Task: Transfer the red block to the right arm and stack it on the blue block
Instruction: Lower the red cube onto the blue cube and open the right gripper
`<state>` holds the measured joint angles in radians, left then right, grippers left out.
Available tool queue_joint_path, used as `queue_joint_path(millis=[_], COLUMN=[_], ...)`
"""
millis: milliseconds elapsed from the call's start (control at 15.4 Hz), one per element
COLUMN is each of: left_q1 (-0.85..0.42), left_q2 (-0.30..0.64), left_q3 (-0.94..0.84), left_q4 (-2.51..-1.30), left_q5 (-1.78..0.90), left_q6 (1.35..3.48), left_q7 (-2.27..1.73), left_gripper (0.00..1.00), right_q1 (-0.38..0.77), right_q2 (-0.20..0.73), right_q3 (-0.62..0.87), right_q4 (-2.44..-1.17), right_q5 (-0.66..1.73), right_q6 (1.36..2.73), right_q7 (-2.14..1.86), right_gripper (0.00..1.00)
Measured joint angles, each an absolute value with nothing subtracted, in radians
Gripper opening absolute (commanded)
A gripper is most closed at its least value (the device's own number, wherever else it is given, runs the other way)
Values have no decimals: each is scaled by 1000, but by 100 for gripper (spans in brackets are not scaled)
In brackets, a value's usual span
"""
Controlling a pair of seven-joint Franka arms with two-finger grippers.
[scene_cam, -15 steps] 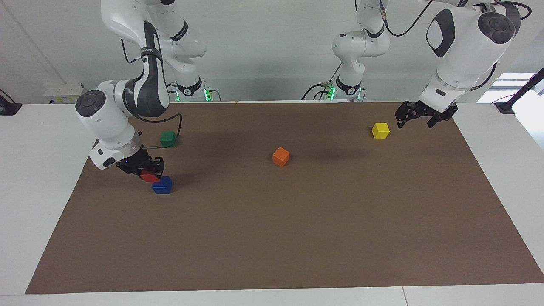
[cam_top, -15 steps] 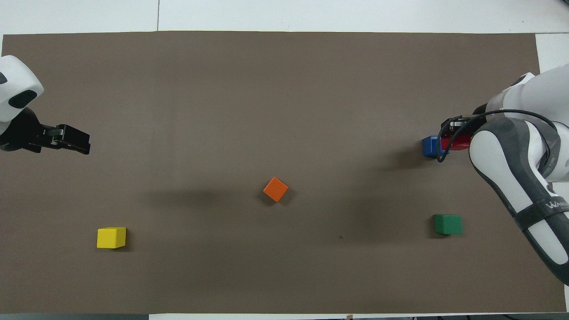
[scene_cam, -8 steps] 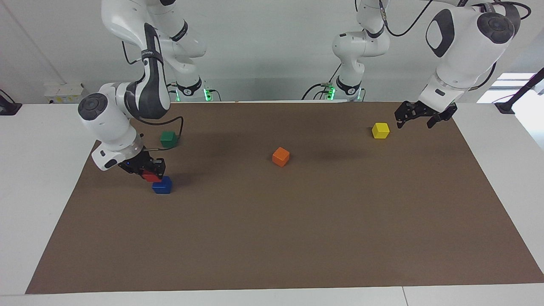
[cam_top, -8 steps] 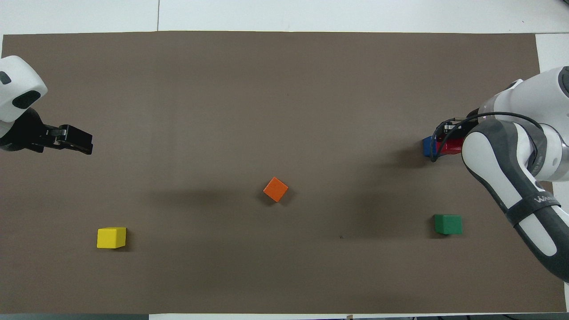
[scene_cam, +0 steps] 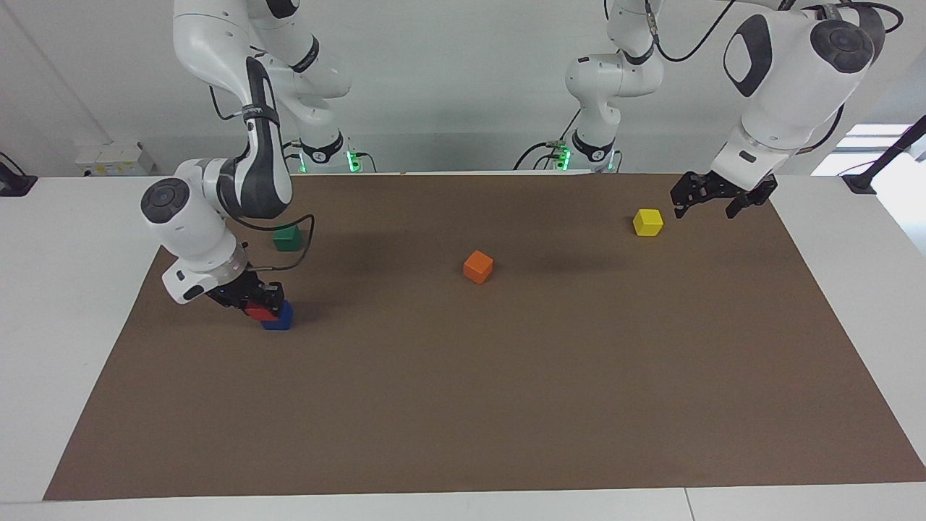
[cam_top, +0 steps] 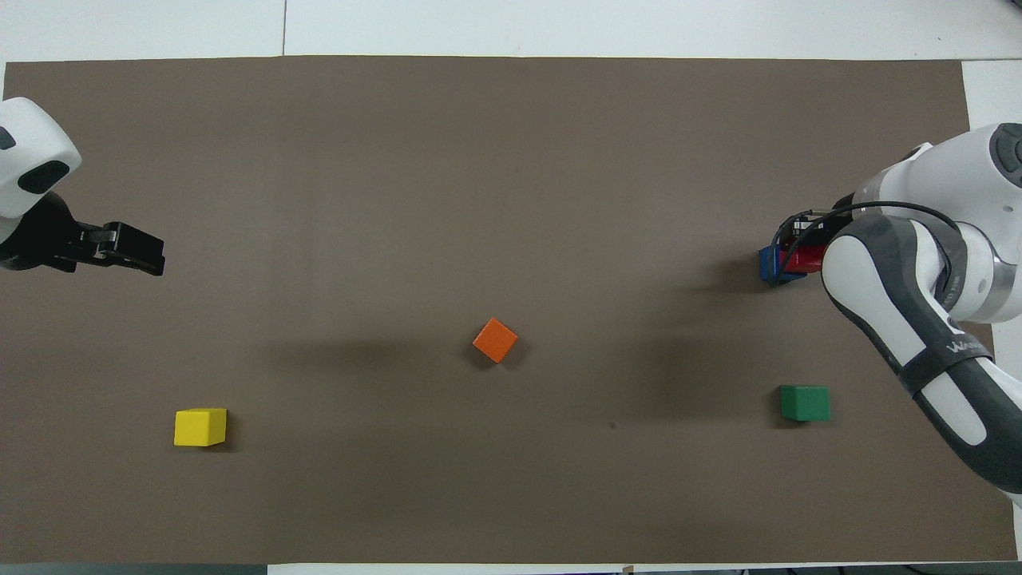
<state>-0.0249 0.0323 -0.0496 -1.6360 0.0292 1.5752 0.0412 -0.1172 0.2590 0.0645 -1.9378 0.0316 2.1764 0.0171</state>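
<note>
One camera sits high across the table, facing the robots and taking in both arm bases. The other looks steeply down from above the middle of the table. Both share the brown mat (scene_cam: 506, 376) (cam_top: 511, 160) (turned half round between them).

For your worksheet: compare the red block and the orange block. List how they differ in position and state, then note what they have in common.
1. The red block is held in the right gripper; the orange block lies free on the mat.
2. The red block is over the blue block at the right arm's end; the orange block sits alone mid-table.
3. One is red, the other orange.

Shared: both are small cubes of similar size.
</note>
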Motion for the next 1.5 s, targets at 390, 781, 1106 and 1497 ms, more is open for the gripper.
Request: queue_joint_path(millis=[390, 781, 1106, 1497], left_q1=[-25, -25, -25, -25], left_q2=[32, 32, 32, 32], left_q3=[-49, -49, -49, -49], left_q4=[-1634, -1634, -1634, -1634], left_q5=[29, 29, 29, 29], left_q6=[1575, 1575, 1575, 1575], left_q7=[41, 41, 41, 41], left_gripper=[100, 100, 100, 100], right_q1=[-117, -112, -111, -111], right_q2=[259, 259, 259, 259], right_q3=[65, 65, 65, 66], right_q4=[-1938, -1938, -1938, -1939], right_q5=[32, 32, 32, 32], right_q6=[2176, 2176, 2176, 2176], right_q7=[18, 18, 18, 18], right_gripper=[0, 0, 0, 88])
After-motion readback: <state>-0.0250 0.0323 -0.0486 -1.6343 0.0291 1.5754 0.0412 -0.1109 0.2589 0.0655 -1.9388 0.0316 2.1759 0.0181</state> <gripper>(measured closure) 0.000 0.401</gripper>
